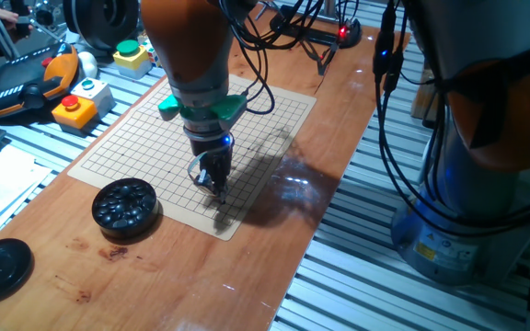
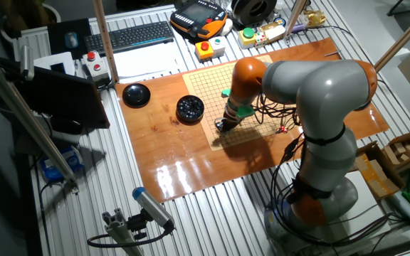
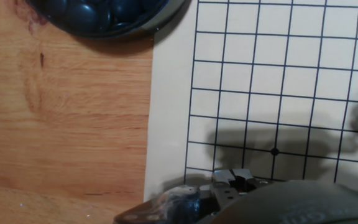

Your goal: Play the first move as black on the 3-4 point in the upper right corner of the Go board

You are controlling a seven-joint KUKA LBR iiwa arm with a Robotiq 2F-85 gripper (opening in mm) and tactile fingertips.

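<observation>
Under the gripper [image 1: 215, 185], possibly 1 black stone (fingertips blurred).

Single arm, bent over from its grey base at the table's edge, orange forearm sloping downward to a green-collared wrist. The gripper [image 1: 216, 188] points almost straight down, fingertips low and close to the surface beneath. In the other fixed view the gripper [image 2: 221, 126] is small and dark; finger spacing cannot be resolved. The hand view shows the silvery fingertips at the lower edge.
</observation>
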